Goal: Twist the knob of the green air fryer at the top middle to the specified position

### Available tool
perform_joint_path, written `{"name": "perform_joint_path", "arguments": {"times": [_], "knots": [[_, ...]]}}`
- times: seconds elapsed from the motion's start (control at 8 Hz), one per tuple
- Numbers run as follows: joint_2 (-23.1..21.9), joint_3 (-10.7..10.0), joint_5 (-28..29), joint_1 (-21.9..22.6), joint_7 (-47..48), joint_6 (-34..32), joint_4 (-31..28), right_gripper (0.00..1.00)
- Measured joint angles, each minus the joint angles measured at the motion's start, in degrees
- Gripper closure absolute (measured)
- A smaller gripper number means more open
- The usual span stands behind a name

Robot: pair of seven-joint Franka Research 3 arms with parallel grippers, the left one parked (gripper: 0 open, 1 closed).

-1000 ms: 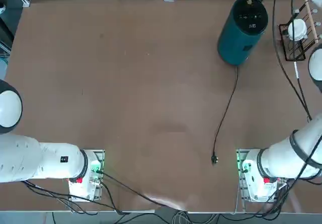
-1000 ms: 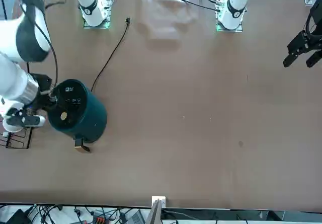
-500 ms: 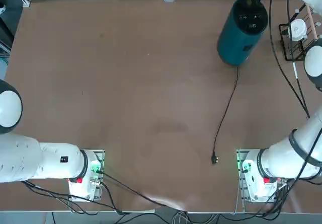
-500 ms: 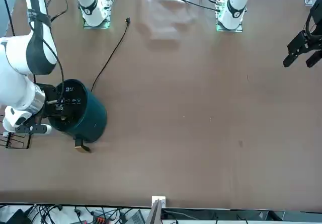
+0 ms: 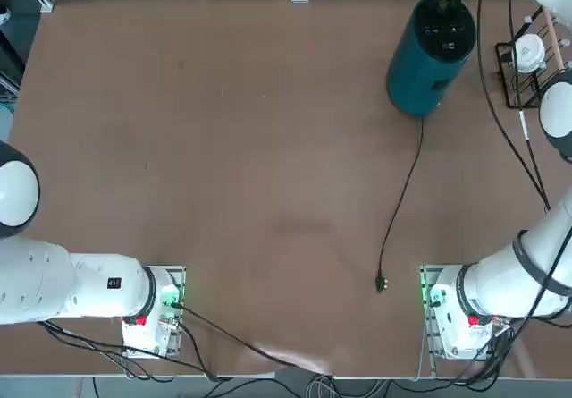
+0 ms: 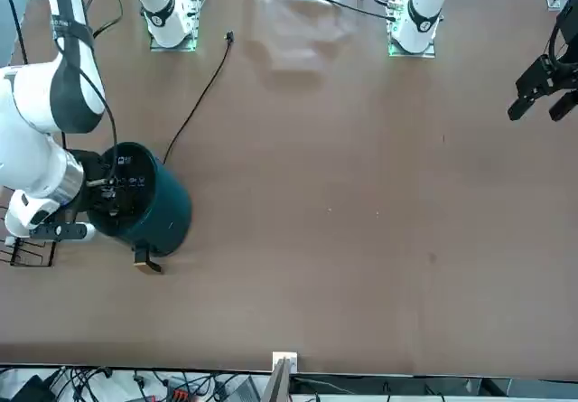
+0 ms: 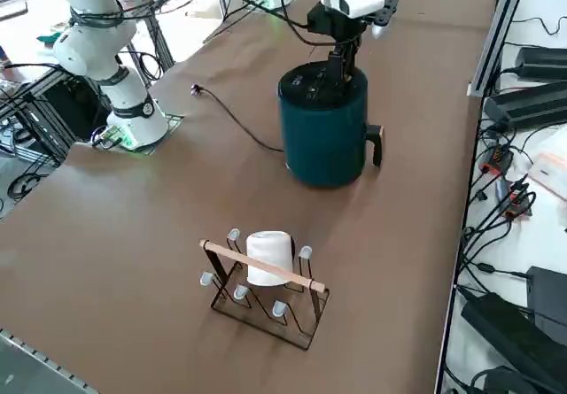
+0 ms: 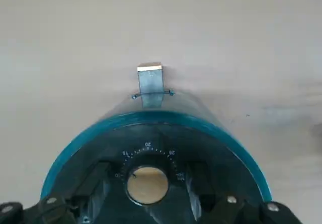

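Brown tabletop [image 5: 268, 192], teal cylinder [image 5: 422, 67], round tan-faced knob [image 8: 147, 185]

teal air fryer [image 5: 420, 76] upright, tan-faced round knob [image 8: 147, 185] on black top

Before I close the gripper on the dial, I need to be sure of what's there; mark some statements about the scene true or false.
1. The right gripper is over the air fryer's black top panel. True.
2. The fingers are clamped on the knob. False: they stand open, one on each side of it, with gaps.
3. The air fryer lies on its side. False: it stands upright.
4. The power cord runs off from the air fryer across the table. True.
5. The white item stands on the air fryer. False: it sits in the wire rack.
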Motion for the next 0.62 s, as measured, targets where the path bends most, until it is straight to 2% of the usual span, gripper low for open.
{"name": "perform_joint_path", "arguments": {"times": [0.62], "knots": [[-0.26, 0.0, 0.0, 0.05, -0.03, -0.12, 0.17, 0.28]]}}
